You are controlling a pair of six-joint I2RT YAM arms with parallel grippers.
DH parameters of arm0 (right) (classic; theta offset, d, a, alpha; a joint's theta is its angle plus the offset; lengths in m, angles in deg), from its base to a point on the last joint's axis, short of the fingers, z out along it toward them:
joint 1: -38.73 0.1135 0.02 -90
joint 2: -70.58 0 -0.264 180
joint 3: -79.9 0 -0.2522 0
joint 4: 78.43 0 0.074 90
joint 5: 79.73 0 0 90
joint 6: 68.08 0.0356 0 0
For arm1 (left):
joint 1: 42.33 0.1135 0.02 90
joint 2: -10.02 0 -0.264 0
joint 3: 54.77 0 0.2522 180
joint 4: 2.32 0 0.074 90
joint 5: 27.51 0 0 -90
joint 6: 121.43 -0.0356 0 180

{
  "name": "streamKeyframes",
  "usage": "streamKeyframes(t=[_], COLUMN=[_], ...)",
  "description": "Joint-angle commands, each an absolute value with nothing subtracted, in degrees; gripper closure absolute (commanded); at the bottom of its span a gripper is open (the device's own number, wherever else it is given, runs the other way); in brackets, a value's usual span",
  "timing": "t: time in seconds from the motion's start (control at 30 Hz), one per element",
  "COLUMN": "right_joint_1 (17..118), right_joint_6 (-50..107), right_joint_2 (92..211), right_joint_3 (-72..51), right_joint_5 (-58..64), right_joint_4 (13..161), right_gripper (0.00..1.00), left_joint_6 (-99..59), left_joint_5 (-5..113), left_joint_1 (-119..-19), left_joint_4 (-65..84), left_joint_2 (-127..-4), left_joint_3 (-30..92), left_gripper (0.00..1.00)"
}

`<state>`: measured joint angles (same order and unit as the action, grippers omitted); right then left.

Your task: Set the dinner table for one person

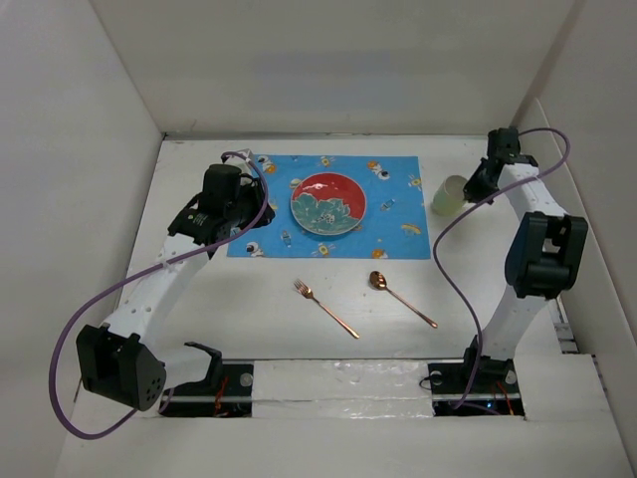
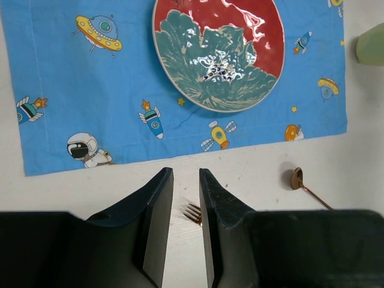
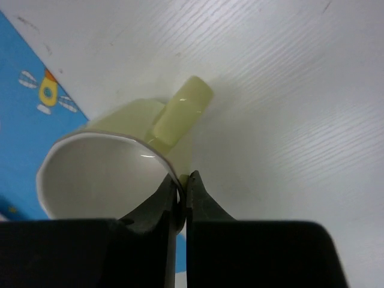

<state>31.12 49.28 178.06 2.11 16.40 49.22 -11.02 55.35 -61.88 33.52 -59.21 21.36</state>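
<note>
On the white dinner table [image 1: 199, 319] lies a blue cartoon placemat [image 1: 398, 234] with a red and teal plate [image 1: 328, 202] [image 2: 219, 54] on it. A copper fork [image 1: 325, 307] [image 2: 193, 212] and spoon [image 1: 401, 297] [image 2: 298, 179] lie on the table in front of the mat. My right gripper [image 1: 478, 184] [image 3: 183, 180] is shut on the rim of a pale green mug [image 1: 450, 194] [image 3: 114, 162] just off the mat's right edge. The mug's handle points away. My left gripper [image 1: 224, 199] [image 2: 186, 174] hovers over the mat's left side, slightly open and holding nothing.
White walls enclose the table at the left, back and right. Both arm bases stand on a taped strip [image 1: 338, 383] along the near edge. A purple cable [image 1: 90, 309] loops beside the left arm, and another hangs by the right arm.
</note>
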Motion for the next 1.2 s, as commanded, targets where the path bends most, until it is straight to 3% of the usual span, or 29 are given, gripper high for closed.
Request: streamKeyframes(t=[0.0,0.2,0.63,1.03,1.07,1.1,1.17], right_joint_1=[31.09,35.91,44.45,44.45,44.97,44.97,44.97], right_joint_6=[49.96,48.12,44.07,44.42,44.69,45.30,45.30], right_joint_2=[177.20,174.38,193.79,205.31,205.40,204.80,203.92], right_joint_3=[3.93,9.53,39.93,53.85,53.67,52.28,51.83], right_joint_5=[15.63,17.04,16.16,15.72,15.89,15.81,15.37], right_joint_4=[50.89,52.75,39.66,34.55,34.63,36.03,36.74], right_gripper=[1.00,1.00,1.00,1.00,0.98,0.82,0.77], left_joint_6=[-11.48,-11.30,-11.13,-9.98,-9.81,-9.63,-9.46], left_joint_5=[55.10,55.11,56.60,58.09,58.27,58.27,58.35], left_joint_1=[-62.20,-62.20,-62.20,-62.20,-62.20,-62.20,-62.20], left_joint_4=[32.53,32.18,32.97,32.62,32.62,32.44,32.44], left_joint_2=[-57.92,-58.35,-58.53,-58.09,-58.00,-57.92,-58.00], left_joint_3=[21.48,21.57,22.45,21.57,21.48,21.48,21.66], left_gripper=[0.78,0.78,0.75,0.72,0.72,0.71,0.71])
